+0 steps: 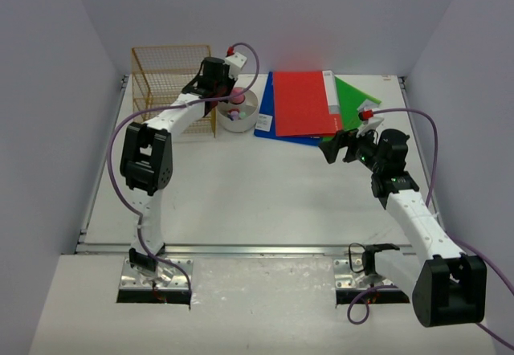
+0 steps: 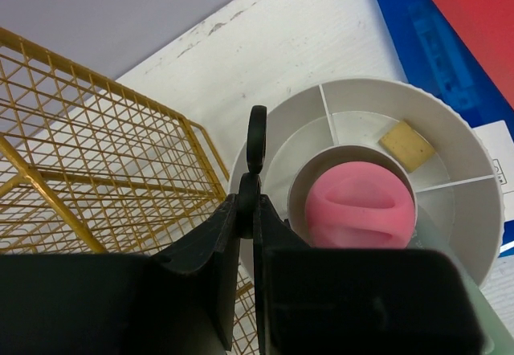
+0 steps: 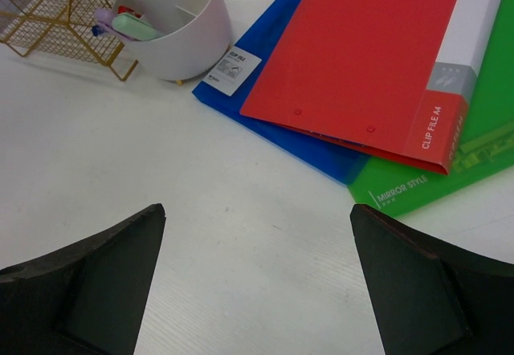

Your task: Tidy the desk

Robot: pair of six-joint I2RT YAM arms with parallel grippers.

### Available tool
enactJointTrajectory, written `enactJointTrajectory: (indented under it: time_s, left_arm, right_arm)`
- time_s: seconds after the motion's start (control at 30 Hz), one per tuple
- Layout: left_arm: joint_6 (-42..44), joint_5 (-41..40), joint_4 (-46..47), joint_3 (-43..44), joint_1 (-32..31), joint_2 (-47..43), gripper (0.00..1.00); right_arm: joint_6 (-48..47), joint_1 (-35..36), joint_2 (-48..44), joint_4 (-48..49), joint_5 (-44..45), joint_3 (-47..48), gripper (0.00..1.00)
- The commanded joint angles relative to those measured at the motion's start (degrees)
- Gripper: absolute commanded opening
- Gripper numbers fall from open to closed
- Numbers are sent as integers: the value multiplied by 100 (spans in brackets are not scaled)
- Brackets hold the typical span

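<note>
desk point(image 1: 241, 186): white, pale walls on three sides, lies under both arms. left hand point(image 2: 256, 154) is clenched on a slim black object, over the rim of the round white organiser point(image 2: 474, 210) on the side facing the gold wire rack point(image 1: 165, 78) in the far left corner. the organiser's middle well holds a pink rounded item point(image 2: 361, 214). a flat tan piece point(image 2: 407, 146) lies in an outer compartment. right hand point(image 3: 257, 210) is released, jaws wide, over bare desk short of the folders. red folder point(image 1: 303, 102) lies on top, overlapping blue folder point(image 3: 281, 142) and green folder point(image 1: 353, 98). the blue one's corner lies just beside the organiser.
</note>
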Motion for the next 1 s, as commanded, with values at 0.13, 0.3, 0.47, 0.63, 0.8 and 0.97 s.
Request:
enactJointTrajectory:
  time_s: [0.13, 0.3, 0.47, 0.63, 0.8, 0.97]
  left_arm:
    - [135, -190, 170, 220, 76, -71, 41]
    - [78, -103, 153, 286, 76, -188, 55]
    - [-352, 249, 102, 721, 85, -620, 61]
    - [-1237, 1387, 251, 771, 93, -1650, 66]
    - [-1955, 2659, 225, 230, 85, -2785, 69]
    - [-2050, 3257, -298, -807, 84, -3872, 70]
  right_arm:
    - [-99, -22, -8, 108, -118, 227, 99]
    - [-182, -23, 19, 6, -118, 354, 99]
    - [-612, -22, 221, -714, -45, 902, 99]
    - [-1370, -25, 501, -1288, 642, 1375, 99]
    - [-2897, -30, 924, -1351, 901, 1519, 92]
    - [-4707, -29, 1603, -1289, 926, 1649, 75]
